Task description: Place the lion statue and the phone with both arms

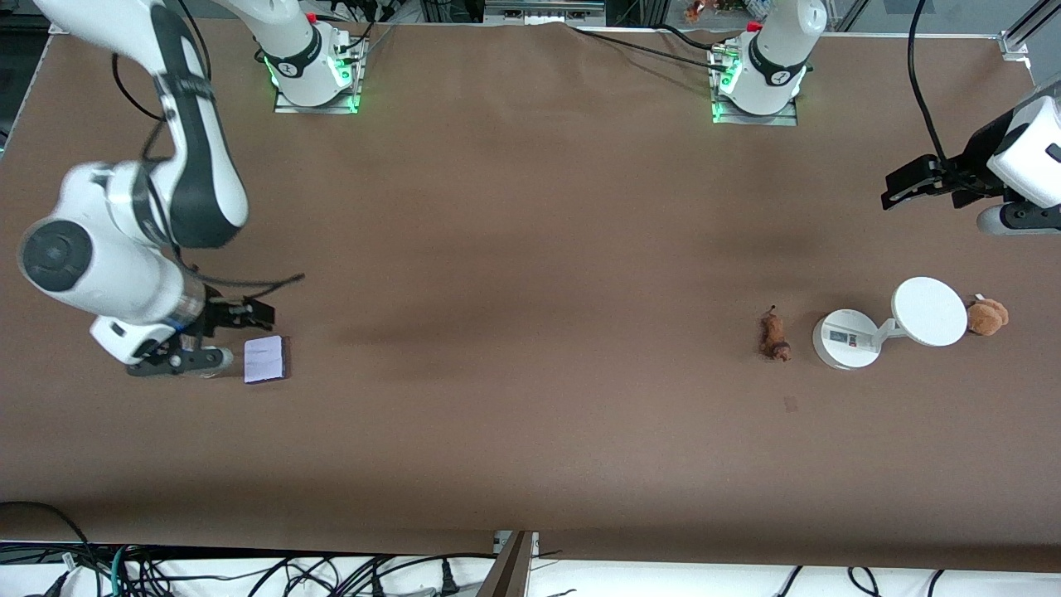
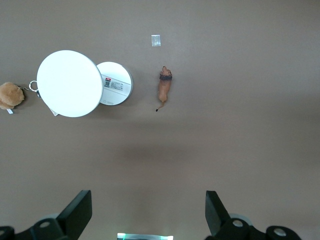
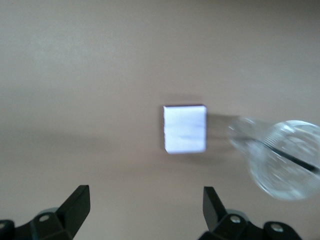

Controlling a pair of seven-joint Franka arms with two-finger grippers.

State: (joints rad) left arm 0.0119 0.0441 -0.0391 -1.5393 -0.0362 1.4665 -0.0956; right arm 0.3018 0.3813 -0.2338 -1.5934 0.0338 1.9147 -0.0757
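The phone point(image 1: 265, 358), a small pale lavender rectangle with a dark edge, lies flat on the brown table toward the right arm's end. It also shows in the right wrist view point(image 3: 184, 128). My right gripper point(image 1: 249, 315) hangs open and empty over the table just beside the phone, its fingers point(image 3: 75, 205) wide apart. The lion statue point(image 1: 775, 336), a tiny reddish-brown figurine, lies toward the left arm's end and shows in the left wrist view point(image 2: 164, 87). My left gripper point(image 1: 908, 184) is open and empty, high over the table, well apart from the statue; its own view shows it spread wide point(image 2: 148, 210).
A white round-based stand point(image 1: 845, 338) with a disc point(image 1: 928, 311) stands beside the lion statue. A tan plush toy point(image 1: 986, 316) lies beside the disc. A clear glassy object point(image 3: 280, 157) lies next to the phone. A small pale mark point(image 2: 156, 41) is on the table near the statue.
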